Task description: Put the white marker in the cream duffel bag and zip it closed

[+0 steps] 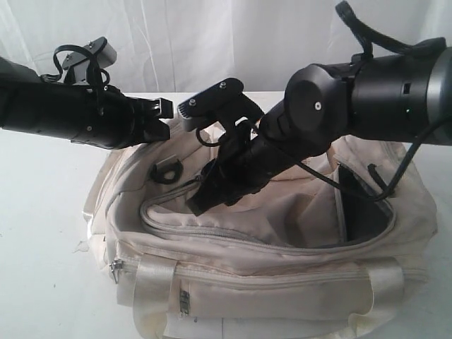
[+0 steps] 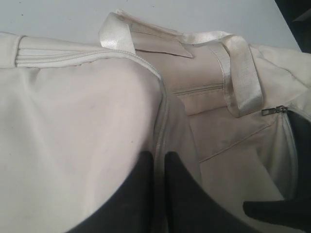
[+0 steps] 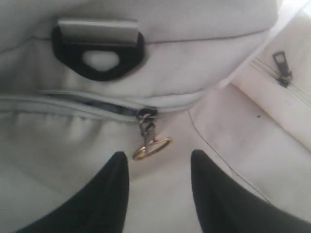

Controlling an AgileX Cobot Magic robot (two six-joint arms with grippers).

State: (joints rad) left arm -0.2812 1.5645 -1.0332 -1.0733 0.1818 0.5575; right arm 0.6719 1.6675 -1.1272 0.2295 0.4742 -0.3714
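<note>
The cream duffel bag (image 1: 268,247) fills the table's front, and its main opening gapes at the right onto dark lining (image 1: 367,212). My left gripper (image 1: 166,129) is at the bag's back left edge. In the left wrist view it (image 2: 159,156) is shut on a fold of the bag's zip edge (image 2: 163,111). My right gripper (image 1: 199,203) reaches across the middle and points down at the top zip. It (image 3: 159,155) is open, with a zip pull carrying a gold ring (image 3: 151,148) just beyond its tips and untouched. The white marker is not in view.
A black clip (image 1: 167,171) (image 3: 99,53) sits on the bag's back left, close to both grippers. A side pocket zip pull (image 1: 116,267) hangs at the front left corner. Shiny webbing straps (image 1: 152,296) (image 2: 240,73) cross the bag's side. White table (image 1: 42,233) lies to the left.
</note>
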